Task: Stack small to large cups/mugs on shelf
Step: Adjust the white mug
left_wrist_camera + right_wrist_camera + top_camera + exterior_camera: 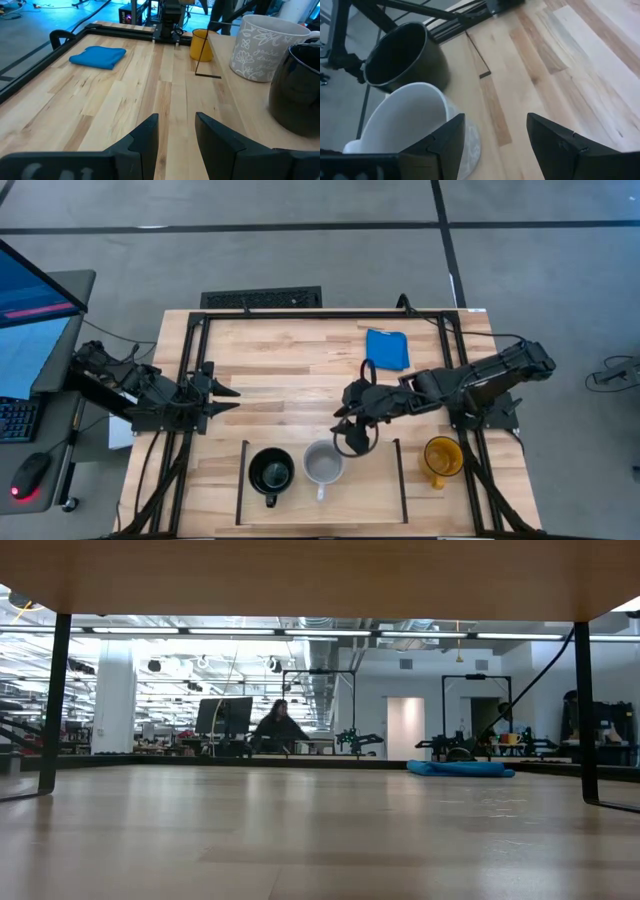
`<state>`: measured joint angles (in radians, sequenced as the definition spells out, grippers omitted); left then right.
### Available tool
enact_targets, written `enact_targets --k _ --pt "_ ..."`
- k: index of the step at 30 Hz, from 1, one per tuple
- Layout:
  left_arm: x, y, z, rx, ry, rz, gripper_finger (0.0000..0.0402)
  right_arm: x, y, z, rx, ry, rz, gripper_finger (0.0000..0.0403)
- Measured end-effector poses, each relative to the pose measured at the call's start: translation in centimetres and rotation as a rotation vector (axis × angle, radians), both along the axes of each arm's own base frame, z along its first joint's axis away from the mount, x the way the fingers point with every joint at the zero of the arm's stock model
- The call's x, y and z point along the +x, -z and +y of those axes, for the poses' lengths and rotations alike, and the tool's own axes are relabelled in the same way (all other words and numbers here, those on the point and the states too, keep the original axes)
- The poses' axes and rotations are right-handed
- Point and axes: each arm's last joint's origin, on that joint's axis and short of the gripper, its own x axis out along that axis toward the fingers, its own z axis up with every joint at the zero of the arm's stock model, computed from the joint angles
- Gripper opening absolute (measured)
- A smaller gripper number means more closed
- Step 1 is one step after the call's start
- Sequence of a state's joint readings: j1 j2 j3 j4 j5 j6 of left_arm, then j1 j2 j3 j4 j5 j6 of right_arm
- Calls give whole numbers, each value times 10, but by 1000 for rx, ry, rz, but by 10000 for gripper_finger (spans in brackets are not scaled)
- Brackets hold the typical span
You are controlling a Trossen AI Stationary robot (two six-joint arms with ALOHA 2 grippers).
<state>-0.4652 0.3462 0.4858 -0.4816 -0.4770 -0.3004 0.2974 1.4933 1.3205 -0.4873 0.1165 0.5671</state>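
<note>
One mug left: yellow mug (pixel 441 457), outside the shelf (pixel 385 502), off to the side.
Nearer arm: right end effector (pixel 352 432), released, empty, beside grey-white mug (pixel 323 464).

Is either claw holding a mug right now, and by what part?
No. The right claw stands open beside the pale mug, one finger by its rim, gripping nothing. The left claw waits open and empty at the table's left edge.
</note>
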Motion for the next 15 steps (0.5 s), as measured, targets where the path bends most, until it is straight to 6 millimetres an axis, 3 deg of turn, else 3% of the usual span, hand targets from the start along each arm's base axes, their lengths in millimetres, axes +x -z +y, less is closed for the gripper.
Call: enact_targets --k 4,12,15 --pt "0 0 0 0 0 0 119 2 2 -2 -12 -4 5 235" --pt "0 1 0 5 0 9 119 22 33 4 -4 -45 137 235" --pt "-1 2 0 7 0 15 119 33 32 6 -7 -50 126 235"
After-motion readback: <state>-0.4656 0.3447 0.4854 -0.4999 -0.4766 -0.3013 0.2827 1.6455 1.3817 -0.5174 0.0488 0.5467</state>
